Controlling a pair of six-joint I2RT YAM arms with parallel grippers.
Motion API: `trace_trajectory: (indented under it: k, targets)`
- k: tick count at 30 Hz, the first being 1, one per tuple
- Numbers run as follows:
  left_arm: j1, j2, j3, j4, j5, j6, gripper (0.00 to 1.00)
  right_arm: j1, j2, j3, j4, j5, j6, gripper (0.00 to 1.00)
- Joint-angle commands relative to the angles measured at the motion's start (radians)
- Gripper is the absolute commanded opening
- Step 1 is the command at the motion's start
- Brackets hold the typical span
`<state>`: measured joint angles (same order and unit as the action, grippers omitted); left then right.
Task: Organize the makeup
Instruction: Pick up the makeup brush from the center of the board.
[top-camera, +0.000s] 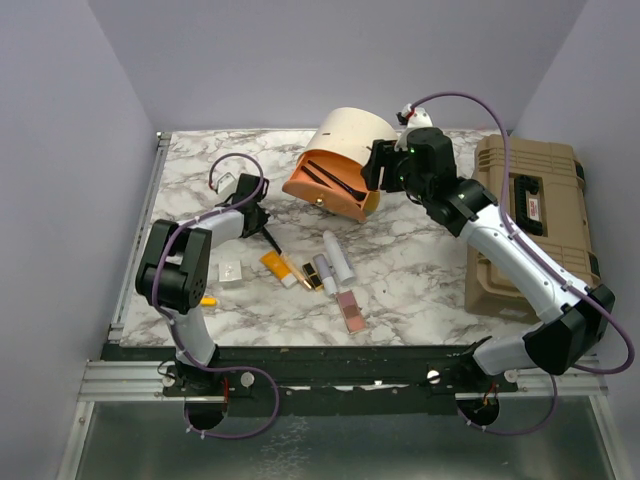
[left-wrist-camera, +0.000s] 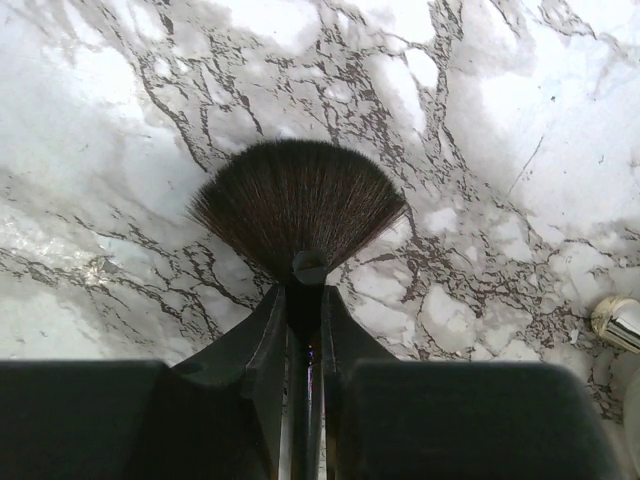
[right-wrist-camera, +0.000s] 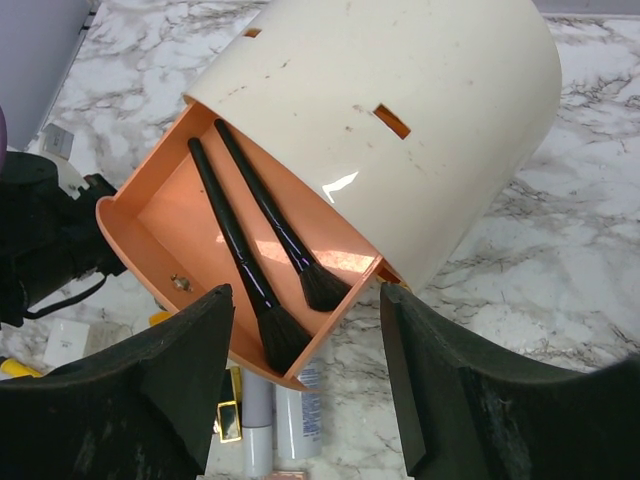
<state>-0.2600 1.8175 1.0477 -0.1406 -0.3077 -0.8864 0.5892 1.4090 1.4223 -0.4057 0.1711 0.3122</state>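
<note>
Now the fan brush (left-wrist-camera: 295, 205) sits over the counter (top-camera: 420, 270) toward its left edge, with the left jaws closed on its handle. Tubes (top-camera: 338, 256), lipstick (top-camera: 312, 279), palette (top-camera: 350, 311) and compact (top-camera: 230, 270) lie mid-counter, nearer the near edge. 2 brushes (right-wrist-camera: 248, 270) rest in the drawer of the case (right-wrist-camera: 420, 120) toward the far edge, and the right jaws are open just before it. A toolbox (top-camera: 530, 220) lines the right edge.

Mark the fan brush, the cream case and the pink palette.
fan brush (left-wrist-camera: 298, 200): left wrist view, middle of its bristles.
cream case (right-wrist-camera: 430, 130): right wrist view, on its outer shell.
pink palette (top-camera: 351, 311): top view, middle of its upper face.
</note>
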Motion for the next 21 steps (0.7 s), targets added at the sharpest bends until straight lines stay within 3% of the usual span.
trace_trajectory:
  k: [1,8,21]
  targets:
    - [0.019,-0.025,-0.013,-0.077,0.031,-0.020,0.00,0.003,0.018,0.046,-0.011,-0.039,-0.028,0.67]
    - [0.080,-0.139,-0.044,-0.054,0.095,-0.041,0.00,0.002,-0.023,0.005,0.078,-0.308,-0.026,0.77]
    - [0.138,-0.374,-0.116,-0.040,0.154,-0.053,0.00,0.003,-0.039,-0.013,0.124,-0.569,-0.027,0.79]
